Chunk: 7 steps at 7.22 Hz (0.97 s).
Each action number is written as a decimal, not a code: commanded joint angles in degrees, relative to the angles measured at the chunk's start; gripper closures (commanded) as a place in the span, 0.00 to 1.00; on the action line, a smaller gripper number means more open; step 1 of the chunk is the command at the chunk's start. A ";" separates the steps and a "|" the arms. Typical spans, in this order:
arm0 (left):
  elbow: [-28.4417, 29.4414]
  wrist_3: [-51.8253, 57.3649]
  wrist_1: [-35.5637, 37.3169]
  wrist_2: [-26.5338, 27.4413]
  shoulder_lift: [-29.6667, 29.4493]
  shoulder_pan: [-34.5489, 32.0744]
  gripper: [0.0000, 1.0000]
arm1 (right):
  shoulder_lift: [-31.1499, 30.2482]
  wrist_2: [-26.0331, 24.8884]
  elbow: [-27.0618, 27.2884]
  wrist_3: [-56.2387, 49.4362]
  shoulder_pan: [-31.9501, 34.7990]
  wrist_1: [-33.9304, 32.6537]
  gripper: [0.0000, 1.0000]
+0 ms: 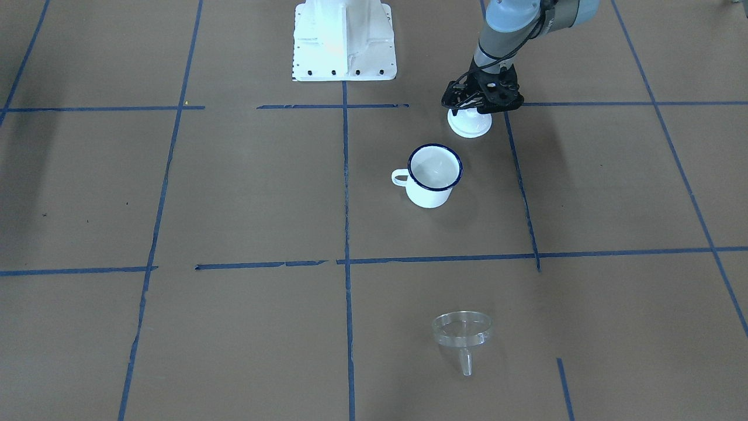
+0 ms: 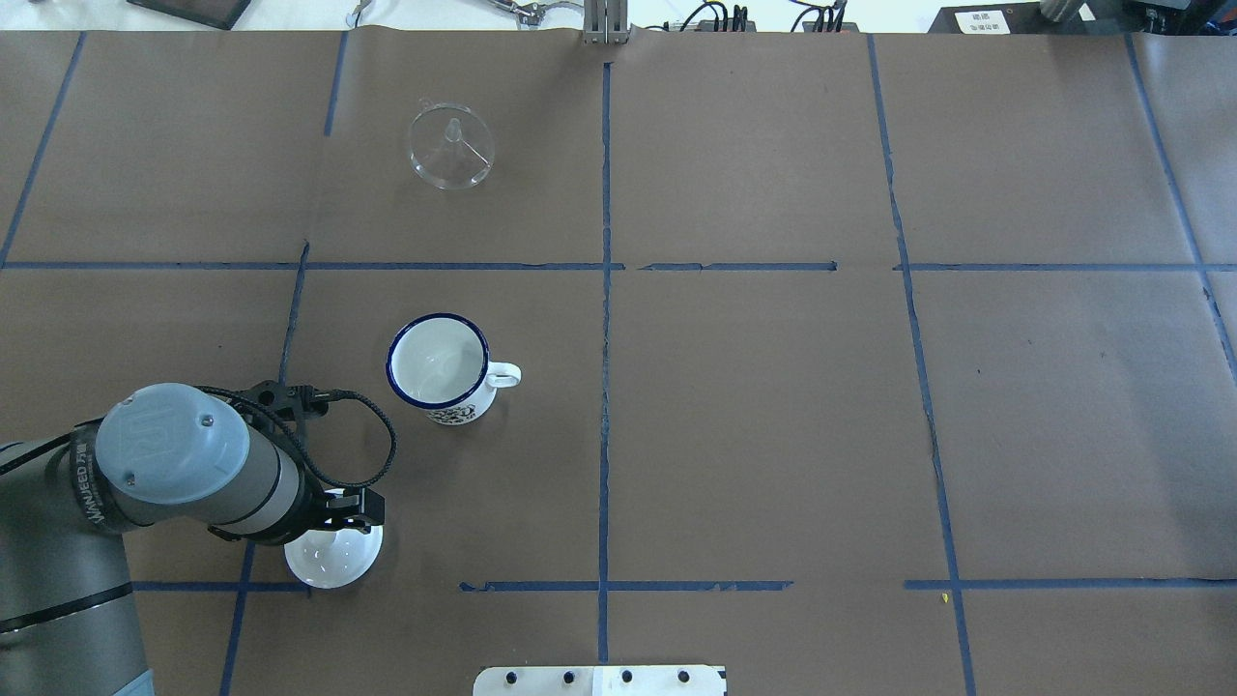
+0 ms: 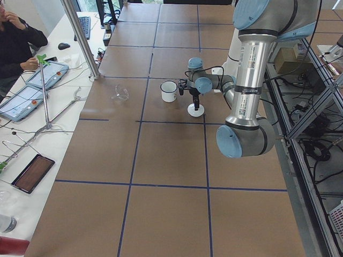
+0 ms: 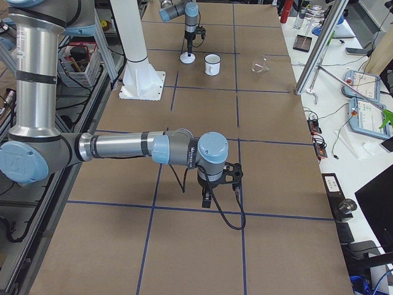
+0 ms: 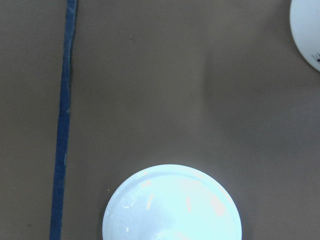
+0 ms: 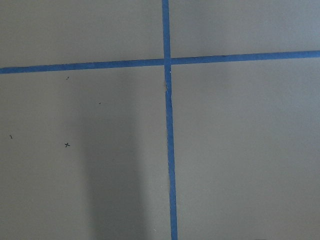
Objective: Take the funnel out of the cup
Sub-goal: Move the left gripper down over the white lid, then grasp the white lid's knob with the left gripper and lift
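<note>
Left gripper (image 1: 473,110) sits over white lid (image 1: 474,126), nearest robot; fingers open, not clamping knob yet. Right gripper (image 4: 209,198): open and empty. Cup (image 1: 433,175) empty. Funnel (image 1: 462,330) already out, well beyond cup. Probably light, slick, brittle plastic; rim looks like best hold.

"Can you make out the knob on the white lid (image 1: 471,126)?"

"No. The left gripper (image 1: 474,109) covers it from the front and from overhead, though its fingers are visible. The left wrist view cuts the lid off at the bottom edge, and the cup (image 5: 310,25) at the corner."

"And the right gripper (image 4: 207,203)?"

"It shows only in the side view, open and empty."
</note>
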 commanded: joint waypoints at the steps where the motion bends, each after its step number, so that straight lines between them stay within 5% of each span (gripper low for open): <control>1: 0.06 -0.81 -2.11 0.45 1.06 0.48 0.21 | 0.00 0.00 -0.03 -0.08 0.00 0.00 0.00; 5: -0.64 -0.72 -2.02 0.45 1.50 0.48 0.60 | 0.09 0.00 0.06 -0.16 0.18 0.00 0.00; 7: -0.73 -0.72 -1.94 0.45 1.41 0.48 0.90 | 0.09 0.09 0.24 -0.16 0.53 0.00 0.00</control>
